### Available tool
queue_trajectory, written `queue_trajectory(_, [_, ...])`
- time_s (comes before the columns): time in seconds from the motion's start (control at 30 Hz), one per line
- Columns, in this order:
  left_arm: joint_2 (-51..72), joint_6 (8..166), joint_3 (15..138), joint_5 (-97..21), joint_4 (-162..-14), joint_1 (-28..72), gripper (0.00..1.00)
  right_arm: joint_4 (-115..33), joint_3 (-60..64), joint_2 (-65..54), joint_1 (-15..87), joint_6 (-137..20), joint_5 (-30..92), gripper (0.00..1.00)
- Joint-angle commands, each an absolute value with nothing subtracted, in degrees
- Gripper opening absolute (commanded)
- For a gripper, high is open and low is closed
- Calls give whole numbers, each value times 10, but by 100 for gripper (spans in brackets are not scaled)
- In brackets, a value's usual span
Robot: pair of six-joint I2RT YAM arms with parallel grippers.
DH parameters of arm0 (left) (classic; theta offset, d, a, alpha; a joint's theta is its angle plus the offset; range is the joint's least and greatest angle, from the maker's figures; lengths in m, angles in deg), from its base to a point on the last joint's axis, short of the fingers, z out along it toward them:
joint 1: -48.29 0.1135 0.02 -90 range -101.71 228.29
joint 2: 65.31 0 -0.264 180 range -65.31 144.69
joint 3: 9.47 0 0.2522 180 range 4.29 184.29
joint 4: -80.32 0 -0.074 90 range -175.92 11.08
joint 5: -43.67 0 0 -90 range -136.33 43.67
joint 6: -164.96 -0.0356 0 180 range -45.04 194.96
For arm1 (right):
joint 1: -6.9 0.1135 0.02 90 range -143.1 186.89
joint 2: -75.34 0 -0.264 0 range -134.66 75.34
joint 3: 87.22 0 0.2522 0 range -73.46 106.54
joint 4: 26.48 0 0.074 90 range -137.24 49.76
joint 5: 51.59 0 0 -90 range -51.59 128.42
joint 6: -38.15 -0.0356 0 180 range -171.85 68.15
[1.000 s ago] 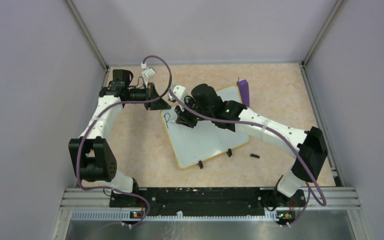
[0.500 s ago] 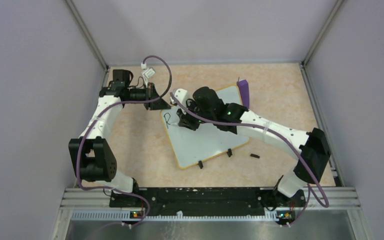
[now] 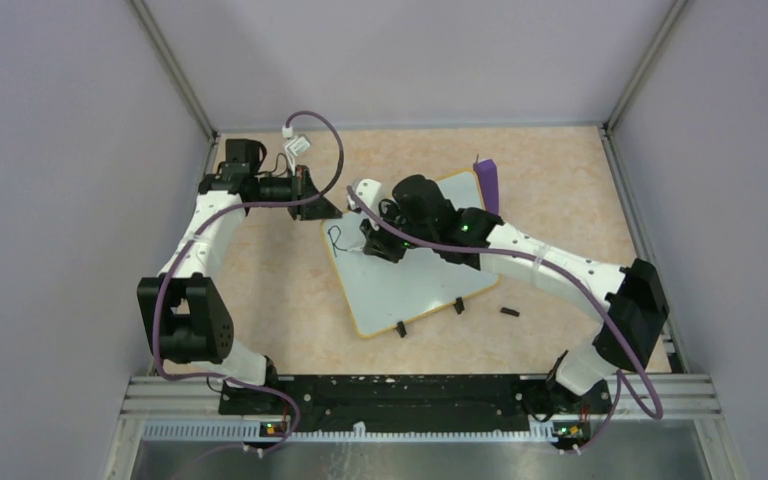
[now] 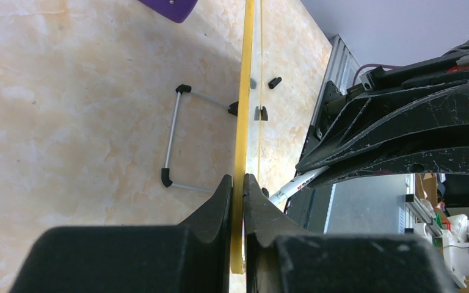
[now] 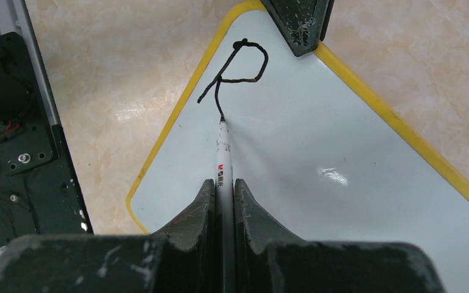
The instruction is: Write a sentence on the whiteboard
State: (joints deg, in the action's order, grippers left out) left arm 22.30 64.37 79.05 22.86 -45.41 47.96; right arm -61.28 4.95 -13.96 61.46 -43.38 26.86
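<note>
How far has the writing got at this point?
Done: one letter, an R, near the whiteboard's corner. In hand: the right pincer grips the marker, tip at the R's lower stroke, while the left pincer clamps the board's edge. Left: everything after that first letter.

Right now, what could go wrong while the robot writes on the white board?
1. The left jaws pinch only the thin yellow rim at one corner of the large white whiteboard; a hard push might make it slip.
2. The thin white marker pen sticks far out of the right jaws, so it could tilt and wobble the strokes after the black letter R.
</note>
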Motion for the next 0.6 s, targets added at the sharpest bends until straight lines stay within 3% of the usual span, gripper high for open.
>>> queue_trajectory(0.0, [207,649,785,224,-457,479,0,-620,67,-101,607,-431,242,0])
queue_trajectory(0.57, [204,648,780,226,-461,479,0,-594,82,-104,587,-444,230,0])
